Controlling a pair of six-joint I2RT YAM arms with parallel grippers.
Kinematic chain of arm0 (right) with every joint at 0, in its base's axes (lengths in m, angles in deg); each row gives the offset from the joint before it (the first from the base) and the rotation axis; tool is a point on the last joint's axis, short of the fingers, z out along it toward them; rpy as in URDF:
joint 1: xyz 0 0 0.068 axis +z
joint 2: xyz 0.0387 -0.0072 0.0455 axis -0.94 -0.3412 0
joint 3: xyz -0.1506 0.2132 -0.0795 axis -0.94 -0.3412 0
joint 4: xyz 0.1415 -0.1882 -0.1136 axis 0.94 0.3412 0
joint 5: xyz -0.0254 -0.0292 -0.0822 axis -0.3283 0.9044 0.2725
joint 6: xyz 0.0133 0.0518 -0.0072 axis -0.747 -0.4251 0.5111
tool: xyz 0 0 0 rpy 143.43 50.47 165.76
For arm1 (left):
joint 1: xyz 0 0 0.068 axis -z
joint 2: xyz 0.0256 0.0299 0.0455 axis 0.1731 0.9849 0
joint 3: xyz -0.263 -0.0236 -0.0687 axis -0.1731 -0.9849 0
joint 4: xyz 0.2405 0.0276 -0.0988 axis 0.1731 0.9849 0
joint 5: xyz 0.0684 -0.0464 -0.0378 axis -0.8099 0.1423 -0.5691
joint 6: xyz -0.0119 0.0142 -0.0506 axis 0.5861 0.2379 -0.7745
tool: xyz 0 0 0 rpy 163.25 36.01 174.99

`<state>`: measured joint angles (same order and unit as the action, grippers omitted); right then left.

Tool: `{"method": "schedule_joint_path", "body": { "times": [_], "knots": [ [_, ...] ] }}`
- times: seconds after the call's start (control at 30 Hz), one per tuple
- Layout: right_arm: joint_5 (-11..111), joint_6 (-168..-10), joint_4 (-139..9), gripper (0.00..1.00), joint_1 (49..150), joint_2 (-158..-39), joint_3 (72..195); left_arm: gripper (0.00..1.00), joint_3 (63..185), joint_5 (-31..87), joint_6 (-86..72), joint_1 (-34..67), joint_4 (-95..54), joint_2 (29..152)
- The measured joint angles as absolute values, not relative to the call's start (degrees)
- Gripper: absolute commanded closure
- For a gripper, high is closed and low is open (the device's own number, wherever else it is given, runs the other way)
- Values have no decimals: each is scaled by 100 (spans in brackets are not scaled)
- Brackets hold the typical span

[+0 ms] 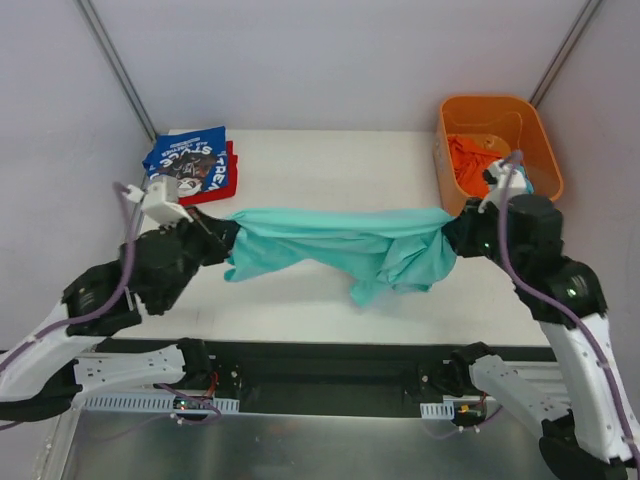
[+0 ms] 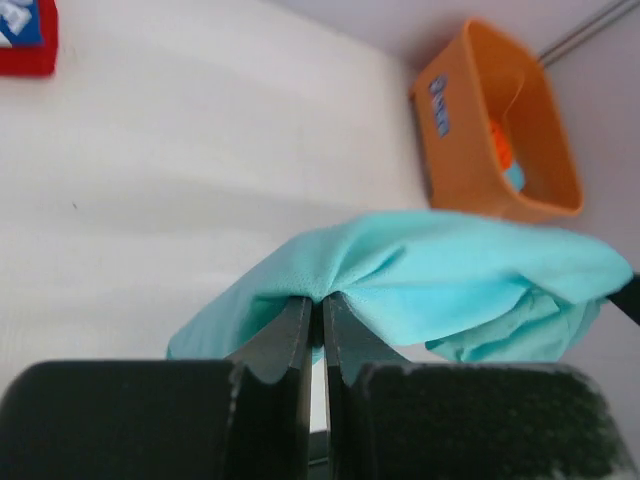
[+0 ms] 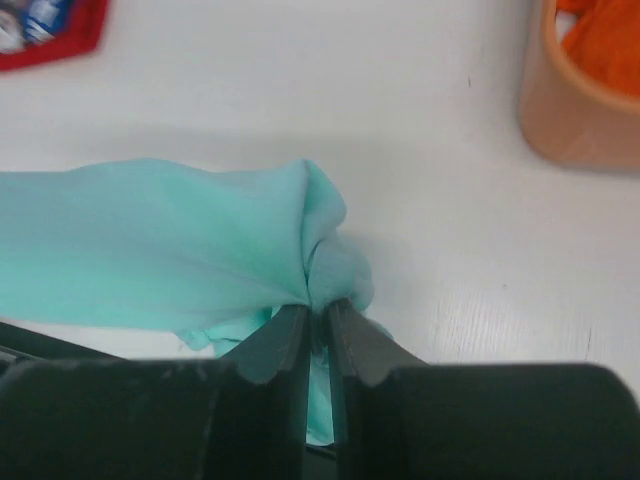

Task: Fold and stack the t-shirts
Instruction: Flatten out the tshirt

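Note:
A mint-teal t-shirt [image 1: 340,240] hangs stretched between my two grippers above the table, its middle sagging in folds. My left gripper [image 1: 228,232] is shut on its left end; in the left wrist view the cloth [image 2: 450,280] bunches at the gripper [image 2: 320,300]. On the shirt's right end my right gripper [image 1: 452,230] is shut as well, with the cloth [image 3: 170,250] gathered at the gripper [image 3: 318,308]. At the back left lies a folded royal-blue t-shirt [image 1: 188,158] with white lettering, on top of a red t-shirt [image 1: 222,186].
An orange plastic tub [image 1: 540,150] stands at the back right corner with orange cloth [image 1: 470,160] inside; it shows too in the left wrist view [image 2: 470,150] and the right wrist view [image 3: 570,120]. The white table [image 1: 330,170] ends at a dark near edge.

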<state>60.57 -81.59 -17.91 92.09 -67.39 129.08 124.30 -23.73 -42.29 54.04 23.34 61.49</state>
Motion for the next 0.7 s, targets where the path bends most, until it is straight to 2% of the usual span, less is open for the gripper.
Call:
{"method": "schedule_joint_path", "body": {
  "times": [0.17, 0.37, 0.53, 0.63, 0.7],
  "knots": [
    [5453, -7921, -1515, 84, 9216, -5784, 13907, 100, 12632, -2308, -3508, 5404, 2030, 5185],
    [4579, -7858, -1347, 83, 9216, -5255, 14930, 100, 12697, -1770, -2846, 5404, 1689, 4851],
    [4505, -7864, -1290, 84, 9216, -5467, 15048, 100, 12815, -1963, -2601, 5404, 1569, 5124],
    [4804, -7897, -1283, 84, 9218, -6031, 14956, 100, 12861, -2476, -2669, 5380, 1553, 5736],
    [5217, -7936, -1349, 84, 9205, -6654, 14805, 100, 12879, -2459, -2865, 4936, 1654, 6435]
  ]
}}
